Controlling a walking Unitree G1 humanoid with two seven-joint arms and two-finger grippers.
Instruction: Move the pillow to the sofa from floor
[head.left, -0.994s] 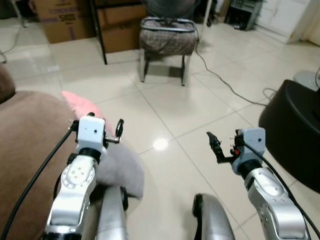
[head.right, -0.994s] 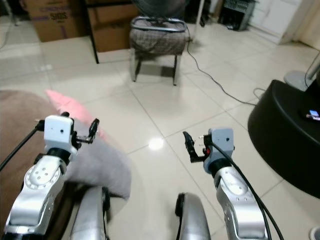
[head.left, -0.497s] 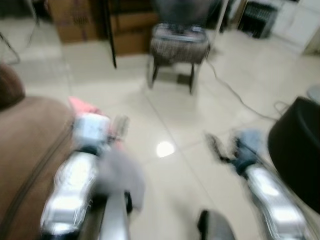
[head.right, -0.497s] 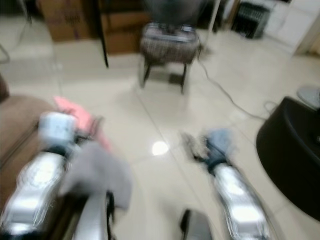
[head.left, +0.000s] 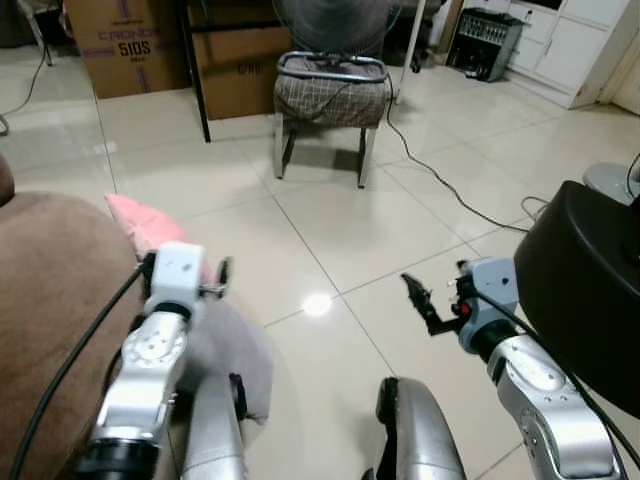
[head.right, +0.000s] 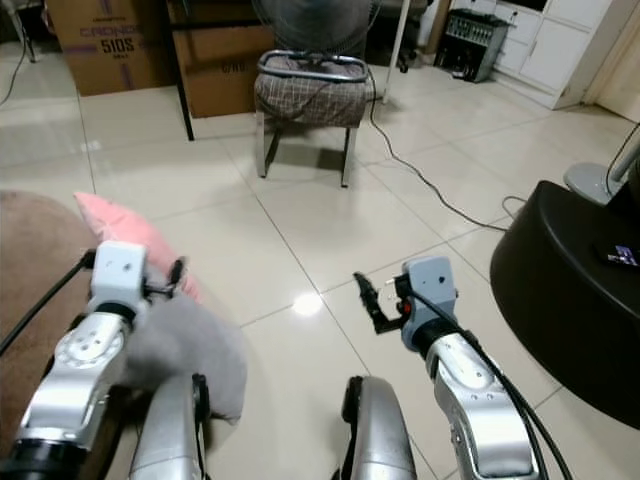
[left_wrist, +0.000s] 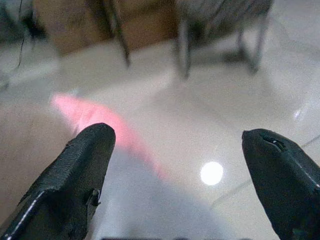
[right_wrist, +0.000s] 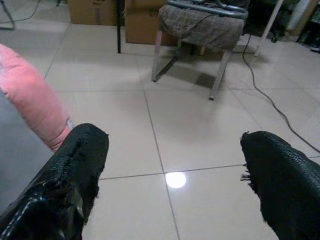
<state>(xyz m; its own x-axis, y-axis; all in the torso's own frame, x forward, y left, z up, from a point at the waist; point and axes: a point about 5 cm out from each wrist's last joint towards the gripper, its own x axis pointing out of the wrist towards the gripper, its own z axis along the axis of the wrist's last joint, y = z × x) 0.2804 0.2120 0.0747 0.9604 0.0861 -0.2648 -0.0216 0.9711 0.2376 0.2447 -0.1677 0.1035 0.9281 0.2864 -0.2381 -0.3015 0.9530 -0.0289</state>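
Two pillows are showing beside the one brown sofa (head.left: 50, 290): one pink pillow (head.left: 140, 222) and one grey pillow (head.left: 232, 352). Out on the tiled floor (head.left: 330, 215) one checked stool (head.left: 330, 92) is standing, with two cardboard boxes (head.left: 125, 42) sitting behind it and one black cable (head.left: 440, 180) trailing across. Two tools are hovering, the left tool (left_wrist: 175, 165) beside the pillows and the right tool (right_wrist: 175, 175) beside one black rounded object (head.left: 590, 280).
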